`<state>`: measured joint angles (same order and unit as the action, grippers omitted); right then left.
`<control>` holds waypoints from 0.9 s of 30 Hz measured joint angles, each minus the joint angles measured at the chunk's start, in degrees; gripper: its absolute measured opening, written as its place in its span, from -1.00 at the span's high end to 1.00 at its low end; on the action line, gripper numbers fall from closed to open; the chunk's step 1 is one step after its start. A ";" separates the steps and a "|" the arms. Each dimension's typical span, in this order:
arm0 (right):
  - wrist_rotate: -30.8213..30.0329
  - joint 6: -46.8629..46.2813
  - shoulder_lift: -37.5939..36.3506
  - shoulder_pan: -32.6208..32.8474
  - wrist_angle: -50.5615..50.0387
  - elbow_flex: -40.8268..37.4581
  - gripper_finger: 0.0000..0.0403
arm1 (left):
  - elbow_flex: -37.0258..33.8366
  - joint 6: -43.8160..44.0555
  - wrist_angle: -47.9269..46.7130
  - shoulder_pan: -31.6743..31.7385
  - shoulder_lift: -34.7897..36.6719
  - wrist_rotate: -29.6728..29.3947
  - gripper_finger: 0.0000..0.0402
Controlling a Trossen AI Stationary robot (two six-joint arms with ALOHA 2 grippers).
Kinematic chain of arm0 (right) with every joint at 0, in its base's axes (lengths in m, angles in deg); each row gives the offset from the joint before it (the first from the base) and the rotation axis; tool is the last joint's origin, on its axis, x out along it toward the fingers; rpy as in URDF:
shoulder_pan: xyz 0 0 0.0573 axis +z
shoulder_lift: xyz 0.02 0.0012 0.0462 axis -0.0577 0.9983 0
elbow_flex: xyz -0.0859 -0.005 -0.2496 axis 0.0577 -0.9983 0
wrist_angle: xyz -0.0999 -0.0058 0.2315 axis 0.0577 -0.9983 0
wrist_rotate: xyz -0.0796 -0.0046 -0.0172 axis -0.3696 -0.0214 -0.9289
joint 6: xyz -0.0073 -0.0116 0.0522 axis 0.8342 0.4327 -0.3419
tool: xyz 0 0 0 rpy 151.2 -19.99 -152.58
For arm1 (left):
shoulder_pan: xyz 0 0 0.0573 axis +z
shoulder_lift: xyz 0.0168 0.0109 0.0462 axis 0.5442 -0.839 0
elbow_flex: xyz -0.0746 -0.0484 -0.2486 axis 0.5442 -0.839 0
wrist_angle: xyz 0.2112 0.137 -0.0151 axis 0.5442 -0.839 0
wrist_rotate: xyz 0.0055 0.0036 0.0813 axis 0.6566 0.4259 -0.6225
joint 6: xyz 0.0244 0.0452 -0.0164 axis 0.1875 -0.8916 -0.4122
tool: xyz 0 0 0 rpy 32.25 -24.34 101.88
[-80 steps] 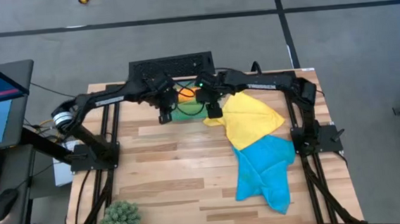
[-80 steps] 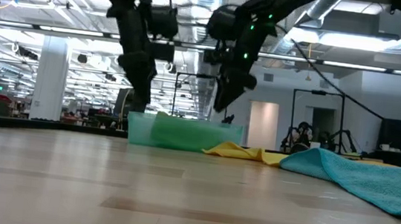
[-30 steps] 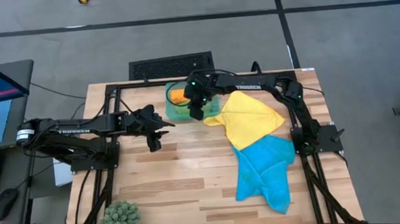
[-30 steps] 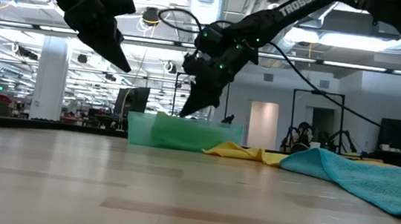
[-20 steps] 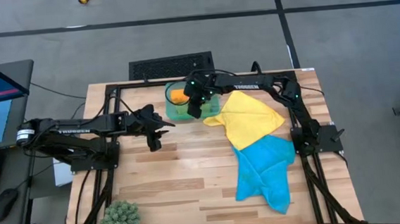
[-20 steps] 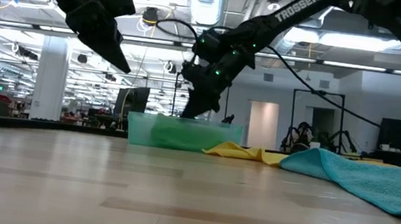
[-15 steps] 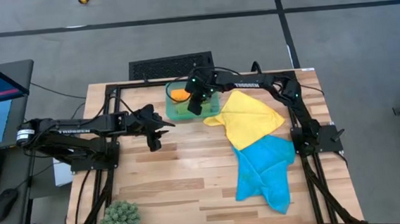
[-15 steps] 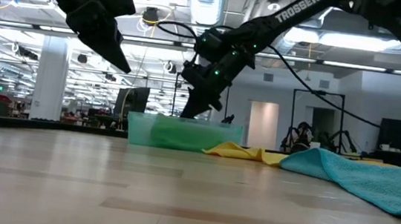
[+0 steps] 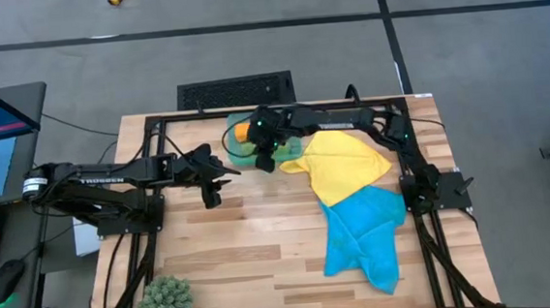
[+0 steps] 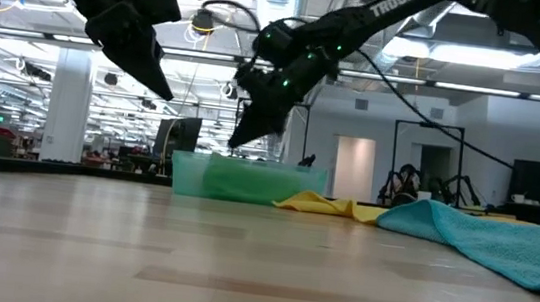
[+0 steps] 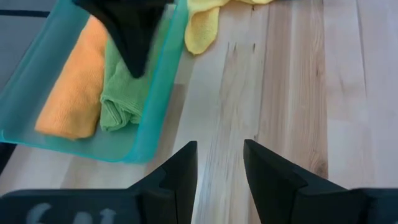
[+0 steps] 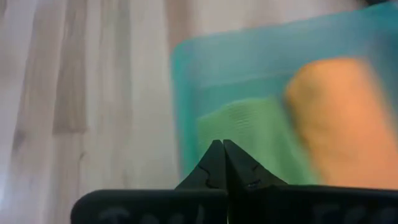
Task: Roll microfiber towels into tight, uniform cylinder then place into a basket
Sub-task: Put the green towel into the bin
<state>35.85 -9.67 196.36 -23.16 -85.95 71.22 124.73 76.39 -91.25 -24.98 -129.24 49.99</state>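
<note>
The teal basket [image 11: 155, 124] stands at the table's far edge with a rolled orange towel [image 11: 71, 93] and a rolled green towel [image 11: 124, 93] lying side by side in it. My right gripper [image 10: 235, 143] hangs shut just above the basket's rim, over the green roll [image 12: 249, 137], and touches nothing that I can see. My left gripper [image 9: 213, 189] waits open above bare wood left of the basket, its fingers [image 11: 180, 174] empty. The yellow towel [image 9: 339, 164] and the blue towel [image 9: 363, 230] lie spread and crumpled on the table's right half.
A spiky green plant ball [image 9: 166, 302] sits at the near left corner. Bare wood [image 9: 252, 243] stretches across the table's middle and near left. The yellow towel's corner [image 11: 202, 28] lies close to the basket's right wall.
My right gripper has gone a little down and toward the table's left, with its fingers shut. The rolled towels stay in the basket.
</note>
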 joint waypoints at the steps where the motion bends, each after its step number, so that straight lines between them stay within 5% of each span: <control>1: 0.13 -0.40 0.51 0.13 -0.10 -0.06 0.98 | 0.00 0.01 -0.05 0.00 0.00 0.00 0.39; 27: -4.91 -3.51 2.36 -2.05 0.72 0.65 0.99 | 0.00 0.32 -0.49 0.00 -0.02 -0.12 0.39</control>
<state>30.94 -13.18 198.73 -25.22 -85.23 71.87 124.73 76.72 -91.75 -24.98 -129.26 49.87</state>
